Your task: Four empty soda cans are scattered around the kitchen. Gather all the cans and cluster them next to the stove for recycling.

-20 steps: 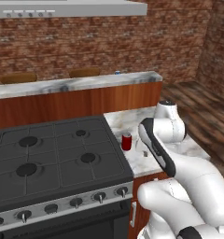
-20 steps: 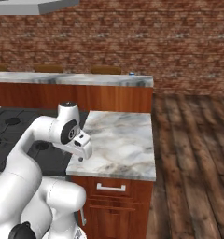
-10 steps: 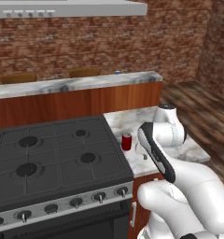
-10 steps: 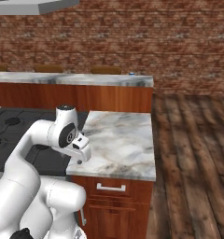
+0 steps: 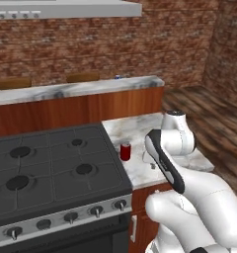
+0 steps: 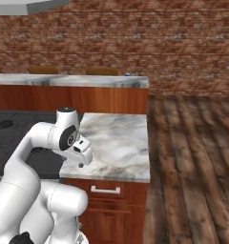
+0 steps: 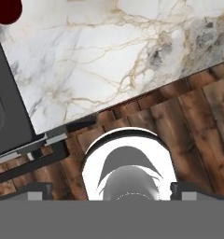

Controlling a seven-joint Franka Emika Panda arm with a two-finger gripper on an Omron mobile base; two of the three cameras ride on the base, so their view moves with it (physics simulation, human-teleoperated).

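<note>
The gripper [image 6: 81, 164] is held just above the marble worktop's [image 6: 121, 143] front edge; whether anything is gripped cannot be told. Over the last second the wrist has dropped slightly. A red soda can [image 5: 125, 151] stands against the stove [image 5: 51, 173], judged already delivered.

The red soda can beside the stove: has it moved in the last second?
No. The red soda can stands by the same right edge of the stove; the whole view shifted slightly, so the base moved, not the can.
</note>
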